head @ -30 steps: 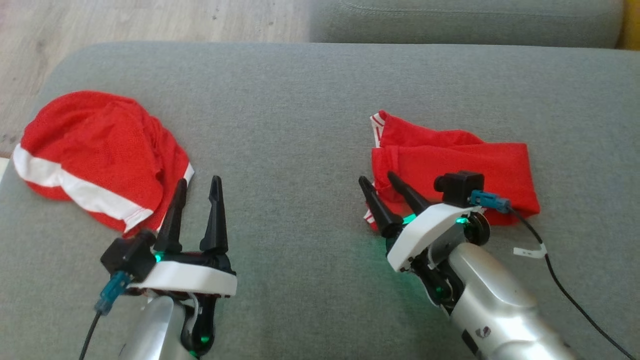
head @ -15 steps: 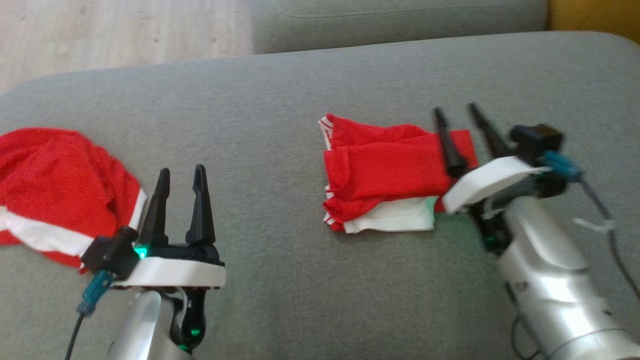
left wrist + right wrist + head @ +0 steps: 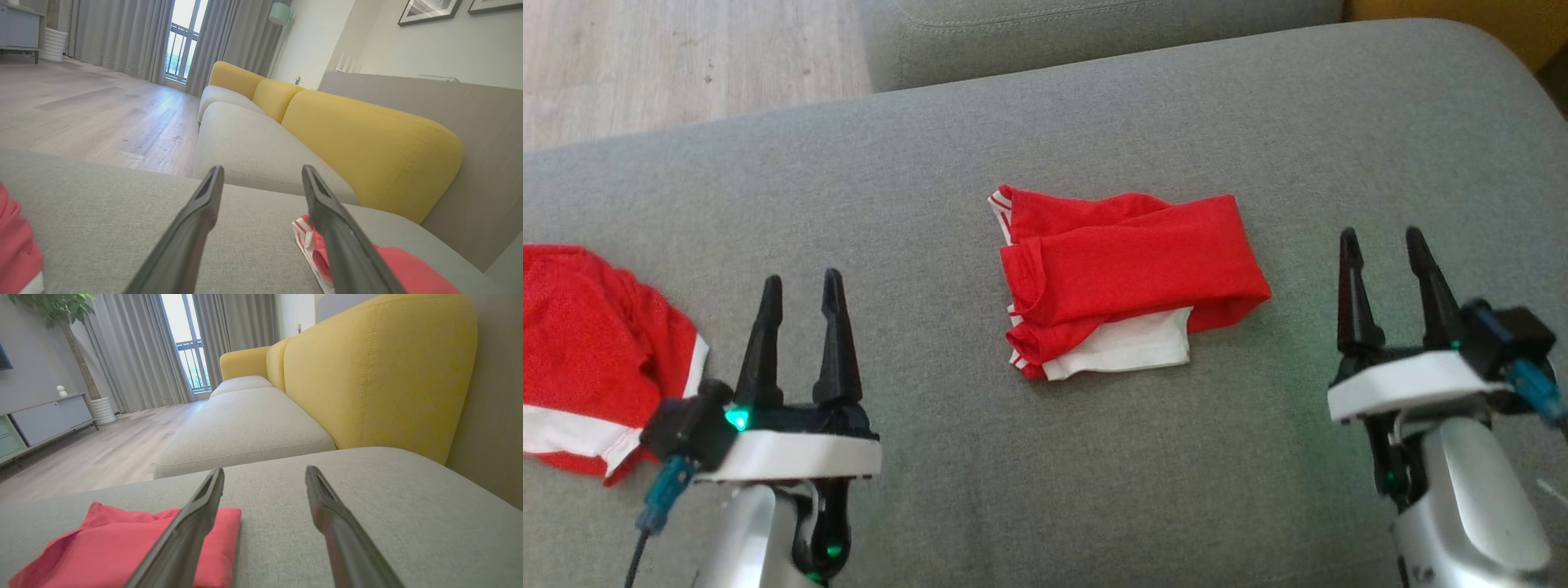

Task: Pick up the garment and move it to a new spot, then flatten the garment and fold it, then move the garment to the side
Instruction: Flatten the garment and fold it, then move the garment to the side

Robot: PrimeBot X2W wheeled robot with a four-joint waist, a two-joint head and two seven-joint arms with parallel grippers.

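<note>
The second red garment point(image 3: 596, 351), with its white band, is cut off by the head view's edge at 9 o'clock, so its full outline cannot be made out. In the left wrist view the folded garment point(image 3: 1127, 282) is partly hidden behind one dark finger at 5 o'clock and cropped by the bottom edge. In the right wrist view its near end is crossed by a finger at 7 o'clock. The number of layers in the fold cannot be told; a white layer is seen protruding from under the red at its 6 o'clock side.

The folded garment is laid flat near the middle of the grey cushion point(image 3: 1013, 122), apart from both grippers. The left gripper point(image 3: 801, 278) is seen at 7 o'clock of the head view and the right gripper point(image 3: 1380, 234) at 4 o'clock. Both pairs of jaws are spread wide, and nothing is held between them.

Compared with a second ago, the whole head view has been shifted, so more of the second red garment is cropped. The right gripper, then placed over the folded garment's near edge, has been drawn clear to its 3 o'clock side, and the white layer it hid is now exposed.
</note>
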